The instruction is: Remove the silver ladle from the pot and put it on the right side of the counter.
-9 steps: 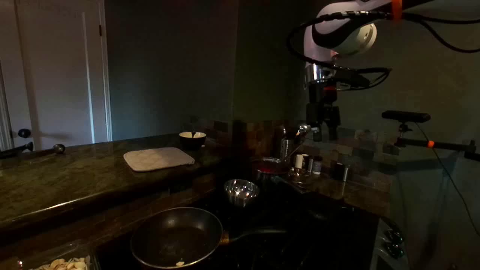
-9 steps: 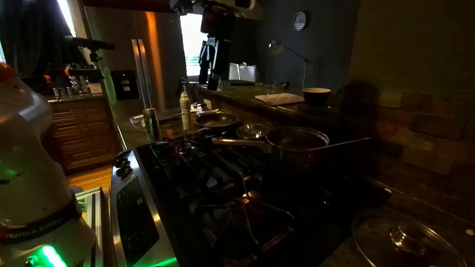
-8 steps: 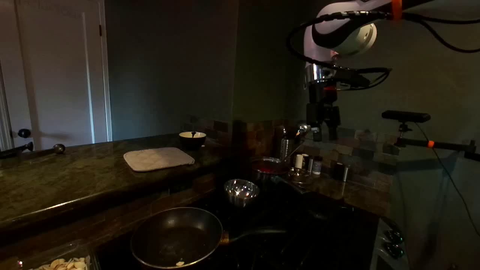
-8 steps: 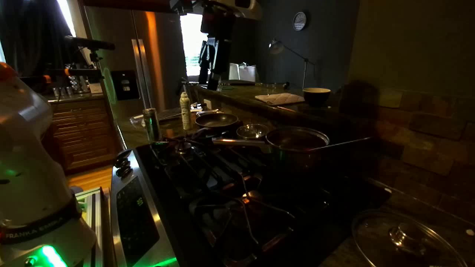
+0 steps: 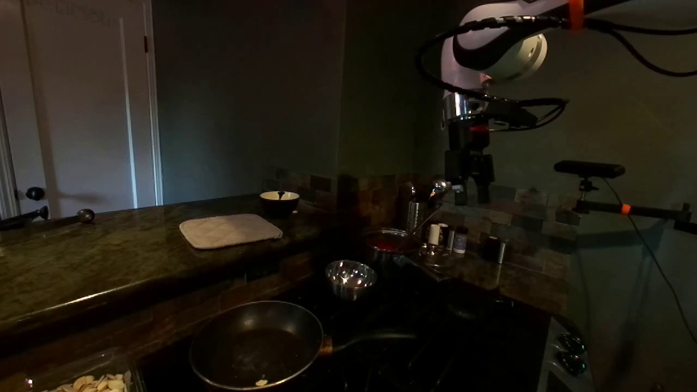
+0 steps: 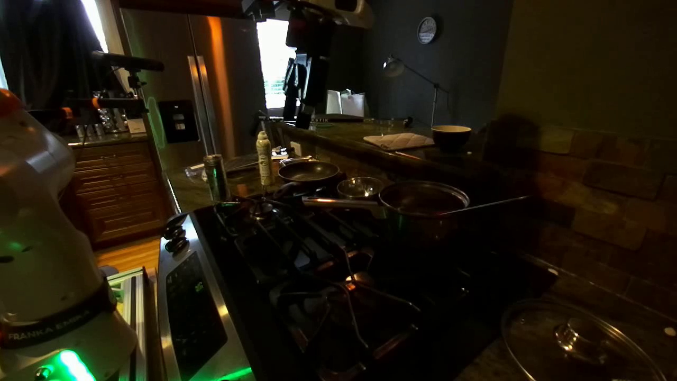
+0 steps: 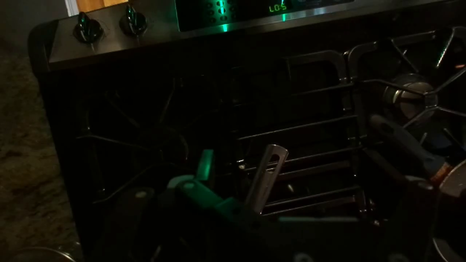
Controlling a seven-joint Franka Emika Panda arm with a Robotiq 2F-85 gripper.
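Jutting from one pot (image 6: pixel 418 223) is one silver ladle (image 6: pixel 486 205) — two jaws hang spread.

Lower end of the silver ladle (image 6: pixel 489 205) out of sight in the pot (image 6: pixel 420 223).

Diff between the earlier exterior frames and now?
No visible change in both exterior views: nothing moved, nothing gripped or released. The gripper hangs open in the same place, the silver ladle still juts from the pot, and the frying pan and steel bowl sit where they were.
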